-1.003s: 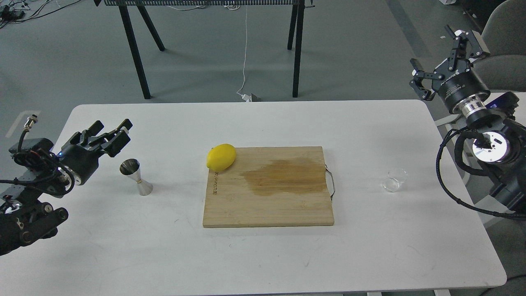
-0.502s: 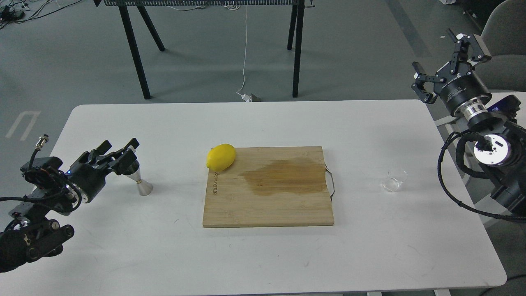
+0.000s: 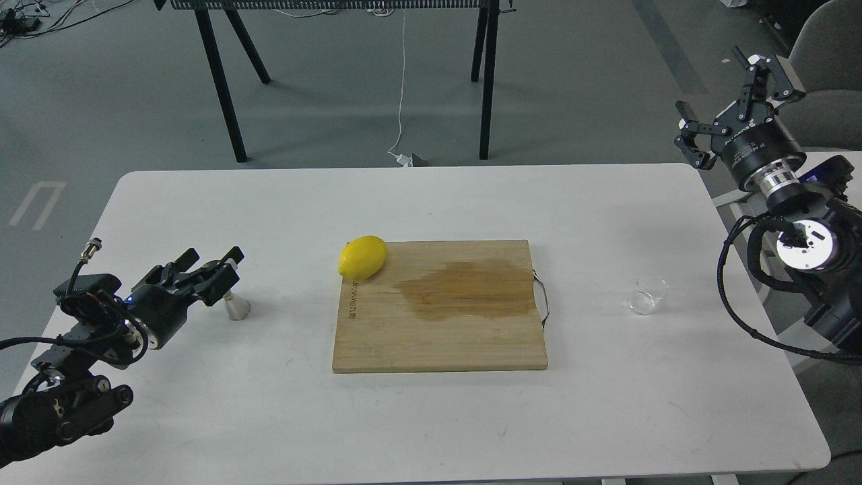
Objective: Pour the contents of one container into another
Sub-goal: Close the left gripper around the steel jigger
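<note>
The clear glass cup (image 3: pixel 648 294) stands upright on the right part of the white table (image 3: pixel 431 202), with nothing touching it. On the left stands the steel jigger (image 3: pixel 236 308); only its lower cone shows. My left gripper (image 3: pixel 210 268) is down at the jigger's upper cone and hides it, with its fingers still spread apart. I cannot tell whether they touch the metal. My right gripper (image 3: pixel 732 101) hangs open in the air beyond the table's far right corner, well behind the glass cup and empty.
A wooden cutting board (image 3: pixel 377 343) with a dark wet patch and a metal handle lies mid-table. A yellow lemon (image 3: pixel 363 257) rests on its far left corner. Black table legs and a white cable stand on the floor behind.
My left gripper has moved down and to the right, from beside the jigger's top to over its upper cone. The right gripper has barely shifted.
</note>
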{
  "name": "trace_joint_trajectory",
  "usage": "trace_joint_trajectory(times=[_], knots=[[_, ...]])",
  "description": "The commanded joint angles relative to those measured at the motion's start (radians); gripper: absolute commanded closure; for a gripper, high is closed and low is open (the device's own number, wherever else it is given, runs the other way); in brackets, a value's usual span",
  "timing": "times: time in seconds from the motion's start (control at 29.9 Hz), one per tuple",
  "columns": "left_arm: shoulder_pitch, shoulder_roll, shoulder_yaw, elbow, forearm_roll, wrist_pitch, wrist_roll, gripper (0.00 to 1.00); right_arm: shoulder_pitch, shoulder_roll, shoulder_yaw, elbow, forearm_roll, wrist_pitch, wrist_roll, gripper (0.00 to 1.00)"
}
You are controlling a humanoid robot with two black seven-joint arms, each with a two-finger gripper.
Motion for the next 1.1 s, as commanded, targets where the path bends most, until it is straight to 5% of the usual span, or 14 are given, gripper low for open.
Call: trace_joint_trajectory(times=[0.0, 1.07], knots=[[0.006, 0.000, 0.000, -0.002, 0.000, 0.000, 0.000, 0.00, -0.010, 0.000, 0.000, 0.000, 0.000, 0.000, 0.000, 0.01], [0.055, -0.048, 0.000, -0.002, 0.002, 0.000, 0.000, 0.00, -0.024, 0.000, 0.002, 0.000, 0.000, 0.000, 0.000, 0.01]])
